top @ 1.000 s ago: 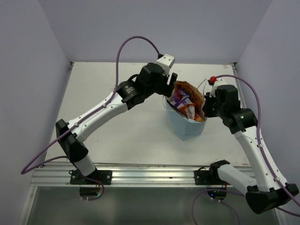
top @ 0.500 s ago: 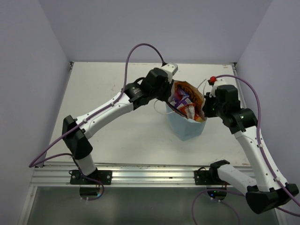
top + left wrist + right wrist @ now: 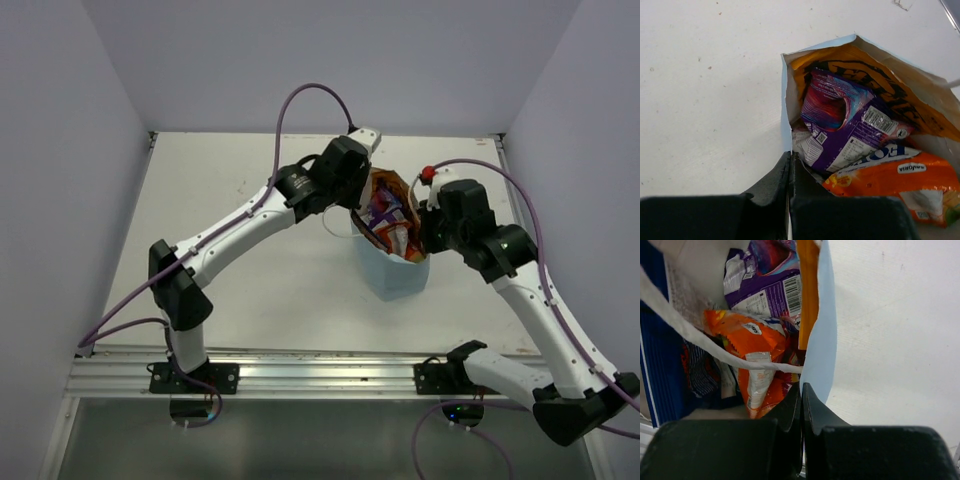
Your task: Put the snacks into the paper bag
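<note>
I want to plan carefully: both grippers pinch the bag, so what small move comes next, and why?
The left gripper and right gripper are each shut on opposite edges of the paper bag, with the packets inside. So probably lift both a little, together, to test the hold.

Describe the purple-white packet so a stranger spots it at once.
Find the light blue paper bag on the white table. Inside, the purple-white packet lies between the orange chip bag and the orange-white packet: alone in purple, with a white barcode patch.
</note>
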Controlling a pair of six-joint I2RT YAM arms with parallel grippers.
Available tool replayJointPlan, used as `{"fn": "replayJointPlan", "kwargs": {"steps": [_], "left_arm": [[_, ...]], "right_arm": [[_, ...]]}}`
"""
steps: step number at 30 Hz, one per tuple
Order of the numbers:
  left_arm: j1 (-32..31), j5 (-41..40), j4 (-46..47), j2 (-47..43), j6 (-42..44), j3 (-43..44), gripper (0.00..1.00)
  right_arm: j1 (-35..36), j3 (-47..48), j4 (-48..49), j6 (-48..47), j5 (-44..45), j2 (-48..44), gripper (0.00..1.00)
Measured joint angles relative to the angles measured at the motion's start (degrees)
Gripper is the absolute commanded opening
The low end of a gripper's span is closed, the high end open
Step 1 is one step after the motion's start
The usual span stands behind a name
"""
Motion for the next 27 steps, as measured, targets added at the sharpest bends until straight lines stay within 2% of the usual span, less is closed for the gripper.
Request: {"fn": "replayJointPlan", "kwargs": {"steps": [5,14,27], "left_arm": [[0.48,-2.58,-4.61,4.04,-0.55,6.91,0.00],[2.93,-4.98,-16.65,6.23,-1.49,15.17,0.00],[5.14,-8.28,-24.26,5.64,-1.42,17.38,0.00]], "right_arm": [[2.67,2.43,-2.89,0.39,0.92,1.16,0.00],[6.99,9.51,-6.27,2.10,1.77,6.75,0.00],[20.22,13.40,-8.11,6.58,3.93,11.72,0.00]]}}
